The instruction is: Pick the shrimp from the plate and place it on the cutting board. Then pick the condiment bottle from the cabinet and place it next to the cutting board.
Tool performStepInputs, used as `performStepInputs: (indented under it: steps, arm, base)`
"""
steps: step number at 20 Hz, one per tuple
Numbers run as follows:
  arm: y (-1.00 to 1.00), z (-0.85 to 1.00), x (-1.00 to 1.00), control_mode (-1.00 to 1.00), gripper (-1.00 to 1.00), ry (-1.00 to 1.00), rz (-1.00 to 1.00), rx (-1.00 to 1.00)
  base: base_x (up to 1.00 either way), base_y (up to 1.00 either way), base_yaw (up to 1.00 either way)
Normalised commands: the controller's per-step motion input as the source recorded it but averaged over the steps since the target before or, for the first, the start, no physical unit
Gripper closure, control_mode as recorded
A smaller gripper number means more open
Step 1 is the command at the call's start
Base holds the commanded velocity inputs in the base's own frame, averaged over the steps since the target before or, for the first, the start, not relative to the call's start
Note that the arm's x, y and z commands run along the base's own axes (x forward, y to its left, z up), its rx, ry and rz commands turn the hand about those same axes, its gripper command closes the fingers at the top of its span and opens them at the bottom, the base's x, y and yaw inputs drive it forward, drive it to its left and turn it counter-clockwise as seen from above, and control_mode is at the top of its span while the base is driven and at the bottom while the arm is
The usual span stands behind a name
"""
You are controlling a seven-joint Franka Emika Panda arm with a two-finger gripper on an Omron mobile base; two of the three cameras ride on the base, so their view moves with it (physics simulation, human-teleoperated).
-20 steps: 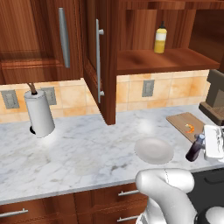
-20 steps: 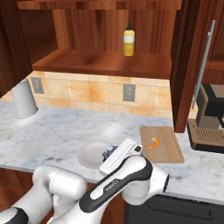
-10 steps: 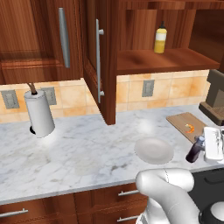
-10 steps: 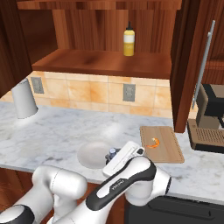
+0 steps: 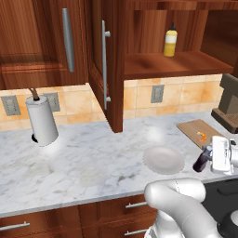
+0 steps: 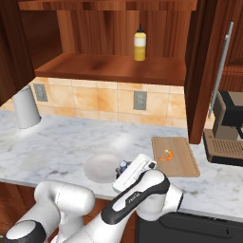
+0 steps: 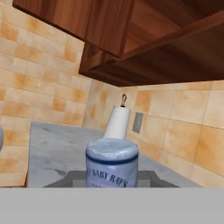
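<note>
Left base view: our gripper (image 5: 208, 159) is clamped on the condiment bottle (image 5: 201, 161); we should lower it upright beside the cutting board (image 5: 200, 131), clear of the plate (image 5: 163, 159).

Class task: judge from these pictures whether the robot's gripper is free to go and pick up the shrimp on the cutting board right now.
Probably not yet. The gripper is shut on the condiment bottle, so its jaws are occupied. The shrimp lies uncovered on the cutting board, close by, with nothing over it.

Marble counter (image 5: 83, 162) under tan tiled backsplash (image 5: 139, 97) with grey outlets (image 5: 157, 93).
</note>
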Motion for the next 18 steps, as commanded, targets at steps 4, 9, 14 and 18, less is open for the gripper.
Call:
performStepInputs:
  steps: [4,9,14,18]
  arm:
    - [-0.03,-0.20,0.21,-1.00,1.00,-0.03,0.00,0.00]
    - [-0.07,-0.19,0.19,-1.00,1.00,-0.02,0.00,0.00]
    - [-0.09,-0.18,0.20,-1.00,1.00,-0.01,0.00,0.00]
    - [-0.08,-0.18,0.19,-1.00,1.00,-0.01,0.00,0.00]
  base:
    - [0.00,0.00,0.00]
    - [0.00,0.00,0.00]
    - [0.00,0.00,0.00]
    - [0.00,0.00,0.00]
